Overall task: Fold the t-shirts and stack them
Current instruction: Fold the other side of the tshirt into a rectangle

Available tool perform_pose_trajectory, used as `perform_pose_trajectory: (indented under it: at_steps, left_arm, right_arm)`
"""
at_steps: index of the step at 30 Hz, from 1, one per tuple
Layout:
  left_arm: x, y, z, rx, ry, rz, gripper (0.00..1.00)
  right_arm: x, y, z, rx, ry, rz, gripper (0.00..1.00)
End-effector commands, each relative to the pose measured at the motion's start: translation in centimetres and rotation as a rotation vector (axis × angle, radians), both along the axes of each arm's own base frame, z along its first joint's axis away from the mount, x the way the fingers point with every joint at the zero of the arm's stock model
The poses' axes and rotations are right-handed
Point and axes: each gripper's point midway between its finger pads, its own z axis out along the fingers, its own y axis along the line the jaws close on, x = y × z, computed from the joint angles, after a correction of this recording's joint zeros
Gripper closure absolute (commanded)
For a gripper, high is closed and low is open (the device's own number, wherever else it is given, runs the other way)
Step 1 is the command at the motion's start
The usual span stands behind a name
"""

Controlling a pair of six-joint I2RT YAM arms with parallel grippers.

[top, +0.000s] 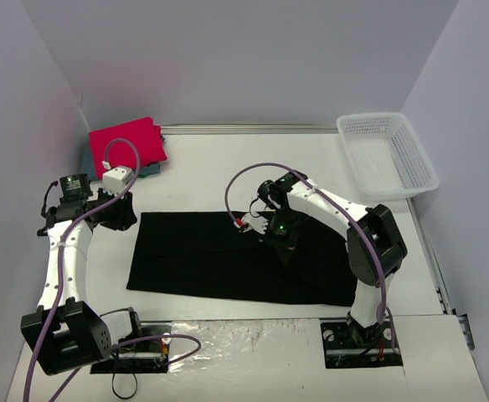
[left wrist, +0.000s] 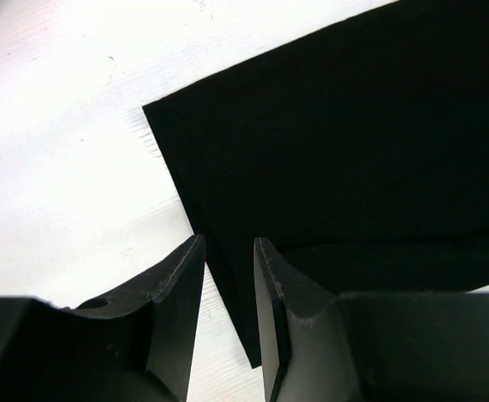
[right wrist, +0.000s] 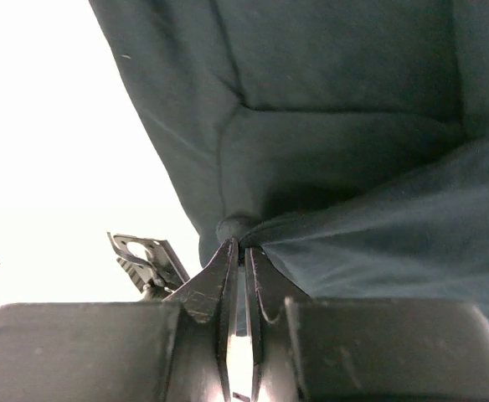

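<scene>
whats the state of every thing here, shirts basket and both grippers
black t-shirt: spread flat on the table, pinched near its near edge
red-pink t-shirt: folded, on top of the teal-blue t-shirt
teal-blue t-shirt: underneath, only an edge showing
white basket: upright, empty
left gripper: open, holding nothing, at the black t-shirt's left edge
right gripper: shut on the black t-shirt

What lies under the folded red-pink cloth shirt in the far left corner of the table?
A strip of teal-blue cloth shows beneath the folded red-pink cloth shirt, along its near edge. The rest is covered, so its shape cannot be judged.
</scene>
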Motion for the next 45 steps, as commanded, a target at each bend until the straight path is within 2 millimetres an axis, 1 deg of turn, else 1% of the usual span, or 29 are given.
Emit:
perform_pose_trajectory:
  at_steps: [1, 4, 5, 6, 7, 10, 16, 17, 18, 20, 21, 22, 23, 26, 28, 29, 30, 32, 33, 35, 36, 37, 39, 40, 41, 42, 43, 44, 45]
  left_arm:
    - [0.0, -0.2, 1.0, -0.007, -0.03, -0.015, 0.71]
    - [-0.1, -0.2, 1.0, -0.006, -0.03, -0.014, 0.71]
    - [0.0, -0.2, 1.1, -0.005, -0.032, -0.013, 0.71]
    - [-0.1, -0.2, 1.0, -0.006, -0.029, -0.013, 0.71]
    - [-0.1, -0.1, 1.0, -0.005, -0.028, -0.012, 0.71]
    - [-0.1, -0.2, 0.8, -0.008, -0.022, -0.014, 0.71]
    - [0.0, -0.2, 0.7, -0.013, -0.016, -0.016, 0.71]
    - [0.0, -0.2, 0.8, -0.011, -0.021, -0.016, 0.71]
    - [0.0, -0.2, 0.9, -0.012, -0.025, -0.014, 0.71]
    - [-0.1, -0.2, 1.4, -0.006, -0.042, -0.016, 0.71]
    - [-0.2, -0.3, 1.6, -0.003, -0.053, -0.016, 0.71]
    - [0.0, -0.2, 2.0, 0.002, -0.077, -0.016, 0.71]
    - [-0.1, -0.2, 2.5, 0.014, -0.107, -0.011, 0.71]
    - [0.1, -0.1, 3.3, 0.023, -0.158, 0.001, 0.7]
    - [0.3, -0.1, 3.6, 0.023, -0.171, 0.007, 0.67]
    - [0.4, -0.1, 3.7, 0.019, -0.171, 0.01, 0.65]
    - [0.5, -0.1, 3.7, 0.017, -0.173, 0.012, 0.64]
    - [0.4, -0.2, 3.6, 0.013, -0.171, 0.009, 0.57]
    - [0.4, -0.2, 3.6, 0.012, -0.174, 0.01, 0.55]
    - [0.1, -0.2, 3.4, 0.018, -0.179, 0.015, 0.49]
    - [0.2, -0.1, 3.5, 0.023, -0.19, 0.017, 0.48]
    - [0.1, 0.0, 3.3, 0.028, -0.19, 0.026, 0.42]
    - [0.1, 0.1, 3.8, 0.032, -0.214, 0.043, 0.37]
    - [0.1, 0.3, 3.9, 0.038, -0.219, 0.054, 0.34]
    - [0.1, 0.3, 3.8, 0.035, -0.217, 0.061, 0.27]
    - [0.2, 0.4, 3.8, 0.035, -0.221, 0.068, 0.24]
    - [0.3, 0.4, 3.7, 0.033, -0.216, 0.071, 0.22]
    - [0.3, 0.4, 3.7, 0.027, -0.214, 0.072, 0.2]
    - [0.4, 0.4, 3.6, 0.022, -0.21, 0.074, 0.19]
  right_arm:
    - [-1.9, 0.5, 1.4, 0.02, 0.086, 0.041, 1.0]
    - [-2.3, 0.9, 1.0, 0.023, 0.113, 0.061, 1.0]
    - [-2.3, 1.0, 0.9, 0.024, 0.119, 0.067, 0.96]
    - [-2.4, 1.0, 0.7, 0.019, 0.125, 0.07, 0.9]
    - [-2.4, 1.0, 0.4, 0.014, 0.129, 0.073, 0.7]
    - [-2.0, 0.8, 0.0, 0.01, 0.114, 0.074, 0.52]
    - [-1.4, -0.5, 1.0, -0.001, 0.066, 0.047, 0.48]
    - [-0.8, -1.1, 1.3, -0.015, 0.034, 0.039, 0.47]
    - [0.4, -1.7, 2.5, -0.021, -0.041, 0.027, 0.47]
    - [3.5, -3.1, 4.8, 0.006, -0.148, -0.058, 0.39]
    - [4.8, -3.7, 6.4, 0.04, -0.224, -0.088, 0.31]
    - [6.4, -5.0, 7.4, 0.056, -0.278, -0.152, 0.28]
    - [7.6, -5.3, 9.1, 0.091, -0.362, -0.189, 0.23]
    - [11.3, -5.8, 11.6, 0.182, -0.548, -0.302, 0.01]
    - [12.4, -5.8, 12.7, 0.212, -0.622, -0.384, 0.0]
    - [13.0, -6.2, 14.0, 0.232, -0.686, -0.419, 0.0]
    - [14.1, -6.1, 14.5, 0.255, -0.746, -0.453, 0.0]
    - [14.2, -6.5, 16.1, 0.304, -0.802, -0.521, 0.0]
    - [14.5, -6.6, 16.1, 0.33, -0.813, -0.55, 0.0]
    - [13.6, -6.3, 16.7, 0.422, -0.797, -0.581, 0.0]
    - [12.9, -6.1, 16.2, 0.443, -0.768, -0.574, 0.0]
    - [12.0, -5.9, 14.8, 0.457, -0.719, -0.565, 0.0]
    - [11.3, -5.6, 13.3, 0.457, -0.656, -0.569, 0.0]
    - [11.2, -5.9, 12.2, 0.428, -0.63, -0.587, 0.09]
    - [11.4, -6.8, 11.0, 0.37, -0.63, -0.614, 0.45]
    - [11.3, -7.3, 10.4, 0.343, -0.628, -0.625, 0.65]
    - [10.9, -7.8, 9.2, 0.312, -0.611, -0.637, 0.8]
    - [10.8, -8.6, 9.0, 0.289, -0.634, -0.641, 1.0]
    - [10.5, -8.9, 8.7, 0.275, -0.635, -0.641, 1.0]
